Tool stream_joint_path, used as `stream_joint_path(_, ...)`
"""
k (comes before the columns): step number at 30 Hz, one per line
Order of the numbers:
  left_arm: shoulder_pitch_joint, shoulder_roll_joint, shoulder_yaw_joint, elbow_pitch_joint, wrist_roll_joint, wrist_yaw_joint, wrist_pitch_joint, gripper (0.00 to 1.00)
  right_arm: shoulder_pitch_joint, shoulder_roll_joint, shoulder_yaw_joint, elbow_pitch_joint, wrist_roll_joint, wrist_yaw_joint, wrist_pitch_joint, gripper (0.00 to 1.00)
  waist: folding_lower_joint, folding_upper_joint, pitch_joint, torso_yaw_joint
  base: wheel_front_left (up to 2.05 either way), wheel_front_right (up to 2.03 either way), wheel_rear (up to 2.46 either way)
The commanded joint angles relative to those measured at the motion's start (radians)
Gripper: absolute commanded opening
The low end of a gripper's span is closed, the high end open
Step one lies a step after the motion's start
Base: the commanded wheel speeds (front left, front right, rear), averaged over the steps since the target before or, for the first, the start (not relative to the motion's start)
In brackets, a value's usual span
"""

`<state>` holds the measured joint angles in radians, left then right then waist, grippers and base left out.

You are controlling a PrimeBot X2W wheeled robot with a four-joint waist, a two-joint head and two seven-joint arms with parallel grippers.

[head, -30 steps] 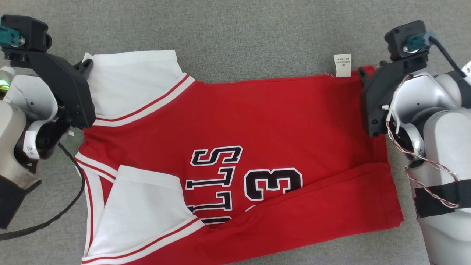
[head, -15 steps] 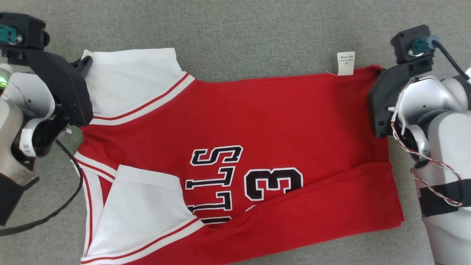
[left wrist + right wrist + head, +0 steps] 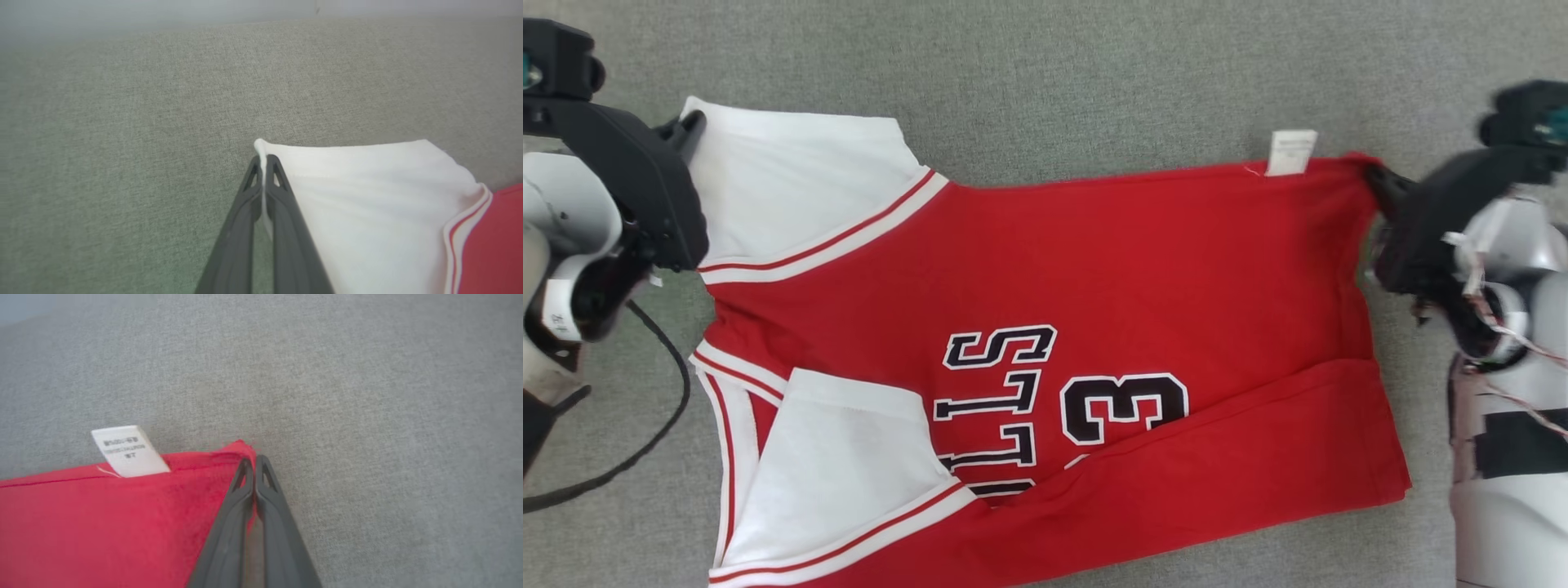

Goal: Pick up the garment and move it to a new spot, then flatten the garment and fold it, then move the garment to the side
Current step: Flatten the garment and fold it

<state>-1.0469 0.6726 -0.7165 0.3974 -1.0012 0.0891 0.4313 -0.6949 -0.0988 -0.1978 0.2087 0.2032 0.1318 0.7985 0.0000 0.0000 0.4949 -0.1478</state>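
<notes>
The garment (image 3: 1045, 278) is a red jersey with white sleeves and black lettering, spread sideways on the grey cloth surface, its near long edge folded over. My left gripper (image 3: 690, 126) is shut on the far white sleeve's corner (image 3: 261, 153); the left wrist view shows white cloth pinched between the dark fingers (image 3: 282, 192). My right gripper (image 3: 1376, 173) is shut on the far red hem corner (image 3: 245, 451), next to a white care label (image 3: 128, 451). Both corners look lifted a little off the surface.
Grey woven cloth (image 3: 1094, 73) covers the surface all round the jersey. A black cable (image 3: 662, 425) loops down from my left arm beside the collar end. My pale right forearm (image 3: 1511, 490) stands at the right edge.
My right gripper has shut on the red hem corner. My left gripper has drawn the sleeve corner further left, stretching the far edge taut.
</notes>
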Motion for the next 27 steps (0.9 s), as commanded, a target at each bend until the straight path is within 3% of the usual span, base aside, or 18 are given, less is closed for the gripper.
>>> stream_joint_path(1, 0.005, 0.011, 0.01, 0.002, -0.014, -0.001, -0.014, 0.0, 0.011, 0.011, -0.027, 0.008, 0.02, -0.003, -0.007, 0.0, 0.0, 0.0, -0.007, 0.003, 0.0, 0.0, 0.0)
stream_joint_path(9, 0.059, 0.004, 0.076, -0.008, -0.072, -0.025, -0.114, 0.0, -0.007, 0.042, -0.157, 0.052, 0.121, -0.003, -0.035, 0.0, 0.0, 0.0, -0.042, 0.019, 0.0, 0.0, 0.0)
stream_joint_path(13, 0.1, -0.011, 0.107, -0.012, -0.101, -0.035, -0.179, 0.0, -0.035, 0.047, -0.236, 0.117, 0.248, -0.003, -0.031, 0.0, 0.0, 0.0, -0.069, 0.035, 0.0, 0.0, 0.0)
stream_joint_path(19, 0.165, -0.029, 0.145, -0.028, -0.148, -0.068, -0.263, 0.0, -0.042, 0.047, -0.234, 0.184, 0.343, -0.002, -0.052, 0.0, 0.0, 0.0, -0.104, 0.056, 0.0, 0.0, 0.0)
stream_joint_path(27, 0.3, -0.057, 0.196, -0.098, -0.17, -0.134, -0.455, 0.0, 0.014, 0.048, -0.183, 0.163, 0.386, -0.002, -0.047, 0.0, 0.0, 0.0, -0.158, 0.087, 0.0, 0.0, 0.0)
